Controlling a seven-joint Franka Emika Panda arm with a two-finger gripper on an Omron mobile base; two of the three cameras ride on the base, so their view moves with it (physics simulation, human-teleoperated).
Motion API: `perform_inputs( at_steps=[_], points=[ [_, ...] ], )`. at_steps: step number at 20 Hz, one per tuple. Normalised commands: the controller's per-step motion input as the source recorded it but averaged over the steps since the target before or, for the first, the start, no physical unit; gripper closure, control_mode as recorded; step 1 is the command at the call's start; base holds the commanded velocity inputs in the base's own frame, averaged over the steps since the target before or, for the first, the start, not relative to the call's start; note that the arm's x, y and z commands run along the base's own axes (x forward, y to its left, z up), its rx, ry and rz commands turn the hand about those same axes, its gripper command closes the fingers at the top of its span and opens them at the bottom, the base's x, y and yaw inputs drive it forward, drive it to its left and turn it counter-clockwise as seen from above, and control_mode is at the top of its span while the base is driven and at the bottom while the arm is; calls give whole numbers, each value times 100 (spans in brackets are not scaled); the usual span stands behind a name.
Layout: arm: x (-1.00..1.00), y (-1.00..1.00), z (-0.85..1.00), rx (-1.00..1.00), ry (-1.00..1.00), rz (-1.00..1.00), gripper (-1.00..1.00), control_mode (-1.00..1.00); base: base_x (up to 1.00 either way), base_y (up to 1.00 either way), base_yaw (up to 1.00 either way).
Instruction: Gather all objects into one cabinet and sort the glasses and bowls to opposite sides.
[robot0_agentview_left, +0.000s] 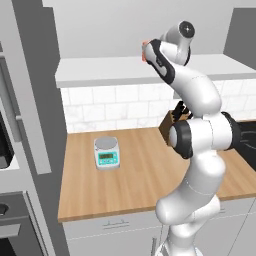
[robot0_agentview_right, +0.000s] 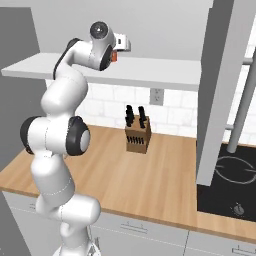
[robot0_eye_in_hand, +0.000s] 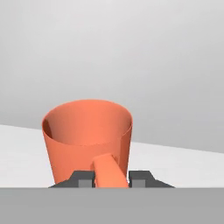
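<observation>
While on the cabinet shelf (robot0_agentview_left: 100, 72), orange-red mug (robot0_eye_in_hand: 87, 138) has its handle pinched in narrowed claw (robot0_eye_in_hand: 112, 180) | step: grasp | next: lift, carry to gathering cabinet.

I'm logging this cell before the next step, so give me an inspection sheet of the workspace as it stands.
Surface: pale shelf board of the grey wall cabinet, above a wooden countertop.
Job's things: orange-red handled mug upright on the shelf, handle toward the hand.
Clutter: small kitchen scale and wooden knife block on the countertop.
Grippers: gripper shut on the mug's handle, one dark fingertip on each side.
Cables: nothing seen.
Surroundings: white tiled backsplash, black cooktop, open grey cabinet door with long bar handle.
</observation>
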Motion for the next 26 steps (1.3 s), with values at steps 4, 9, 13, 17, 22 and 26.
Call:
perform_inputs(
  at_steps=[4, 9, 13, 17, 22, 26],
  points=[
    [0, 0, -8, 0, 0, 0, 100, -100, 0, 0, 0],
    [-35, 0, -15, 0, 0, 0, 100, -100, 0, 0, 0],
    [-93, 0, -16, 0, -2, 0, 100, -100, 0, 0, 0],
    [-100, 0, -2, 0, -3, 0, 100, -100, 0, 0, 0],
    [-100, 0, 0, 0, -4, 0, 100, -100, 0, 0, 0],
    [-100, 0, 0, 0, -6, 0, 100, -100, 0, 0, 0]
  ],
)
